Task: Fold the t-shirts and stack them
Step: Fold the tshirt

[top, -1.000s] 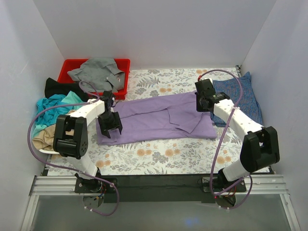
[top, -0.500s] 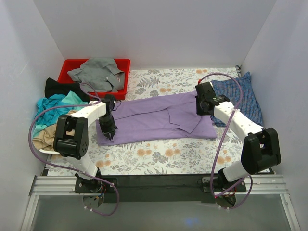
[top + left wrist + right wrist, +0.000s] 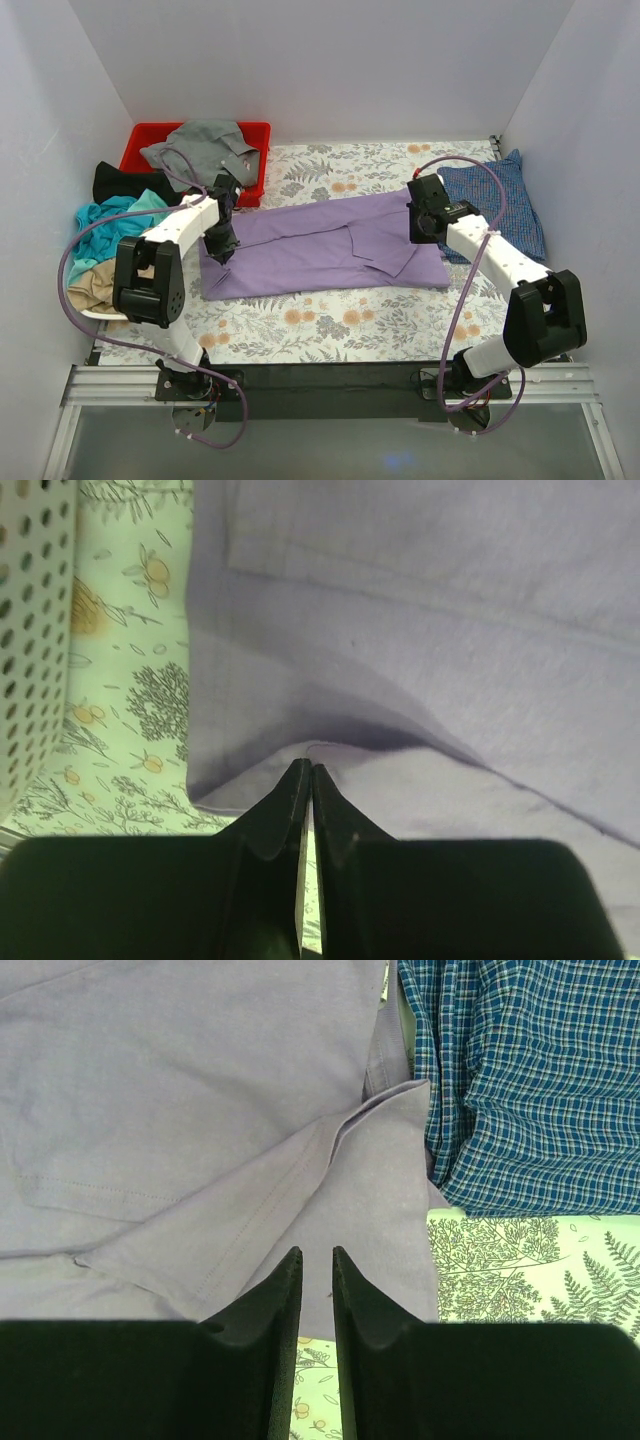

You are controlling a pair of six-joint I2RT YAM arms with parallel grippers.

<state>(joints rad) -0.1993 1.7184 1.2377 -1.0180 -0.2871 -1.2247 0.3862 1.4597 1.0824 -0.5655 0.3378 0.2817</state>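
The lavender t-shirt (image 3: 320, 245) lies spread across the middle of the floral table cover. My left gripper (image 3: 222, 248) is at its left end, shut on a small raised fold of the lavender t-shirt (image 3: 450, 630), with the fingertips pressed together (image 3: 305, 770). Over the shirt's right end, my right gripper (image 3: 420, 225) hovers with its jaws a narrow gap apart and nothing between them (image 3: 312, 1252). The lavender cloth (image 3: 150, 1080) lies folded over itself there. The blue checked t-shirt (image 3: 500, 200) lies just to the right, its edge (image 3: 530, 1080) touching the lavender one.
A red bin (image 3: 255, 135) at the back left holds a grey t-shirt (image 3: 200, 148). Black (image 3: 120, 180), teal (image 3: 110, 215) and tan (image 3: 85, 285) shirts are heaped at the left edge, by a white perforated basket wall (image 3: 30, 630). White walls enclose three sides.
My left gripper was open over the shirt's left end; it has shut on the cloth and moved a little toward the back. The right gripper has barely shifted.
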